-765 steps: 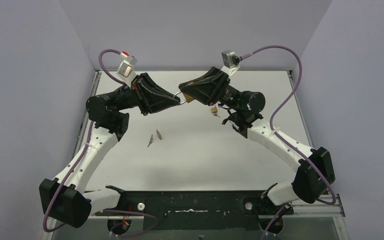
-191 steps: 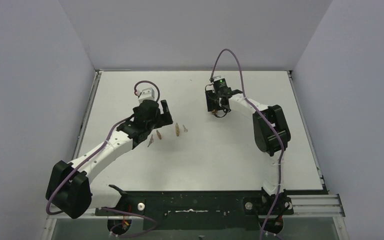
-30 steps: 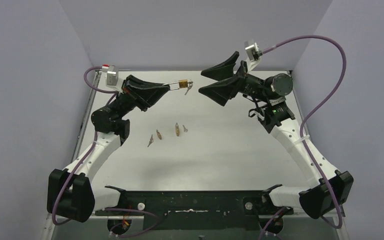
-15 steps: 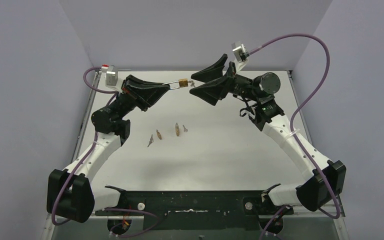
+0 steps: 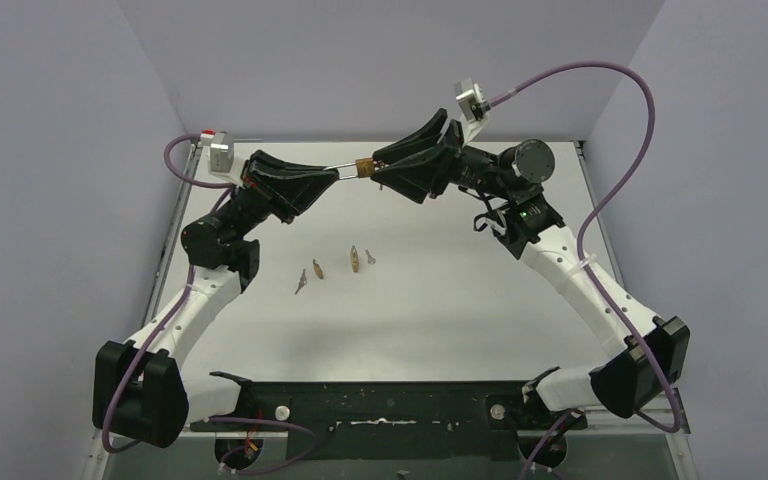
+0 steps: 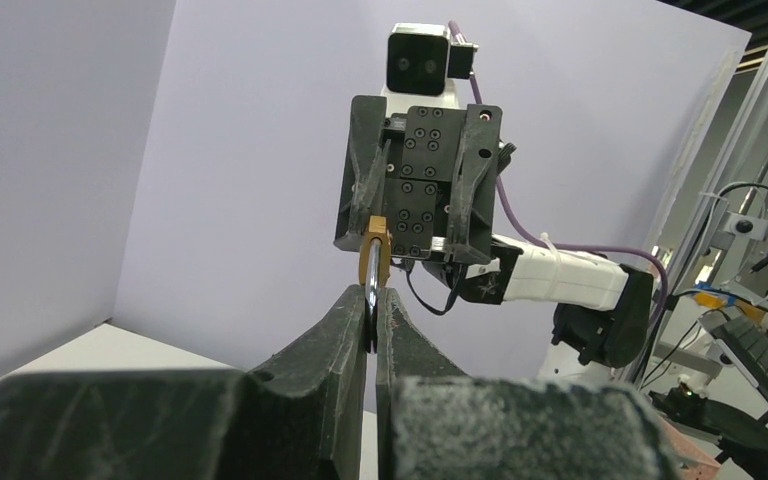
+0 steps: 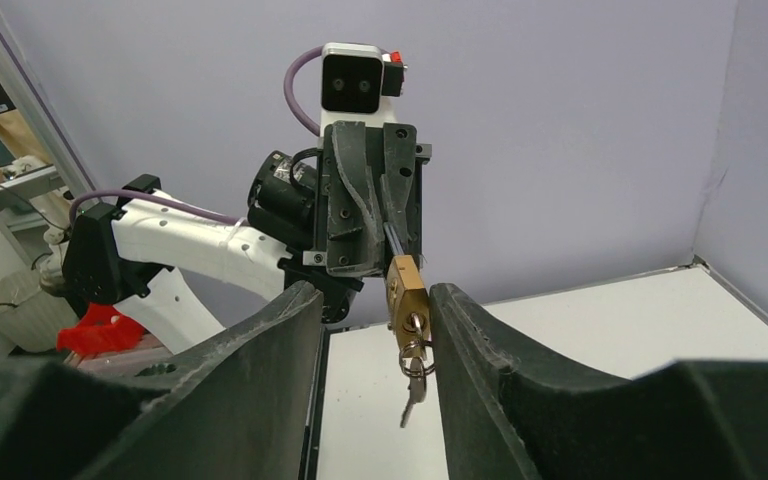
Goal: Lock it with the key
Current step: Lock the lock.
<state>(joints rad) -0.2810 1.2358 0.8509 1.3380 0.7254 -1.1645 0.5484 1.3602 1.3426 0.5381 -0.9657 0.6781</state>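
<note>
- Top view: a small brass padlock (image 5: 364, 167) hangs in the air above the far part of the matte white table (image 5: 460, 300), held between the two black arms. The left gripper (image 5: 343, 172) is pinched tight on the lock's thin silver steel shackle (image 5: 348, 169). The right gripper (image 5: 378, 170) meets it from the opposite side, its two wedge-shaped fingers parted around the lock's free end. Four small loose pieces (image 5: 355, 259), brass-coloured and grey, lie well apart from the lock nearer the table's middle; they are too small to identify.
- Left wrist view: the two rough, grainy black fingers are pressed together with only the curved shackle between their tips. The flat, rectangular brass body stands just above them, edge-on to the camera. Behind it the right gripper faces the lens, and the lock sits close to its left-hand finger rather than centred in the gap.
- Right wrist view: the rough, grainy black fingers stand open on either side of the lock, the one at right just beside it; contact cannot be made out. The lock hangs shackle-up from the left gripper's tips. A bunch of silver keys (image 7: 413, 375) on a ring dangles from its underside, between the open fingers and clear of both.
</note>
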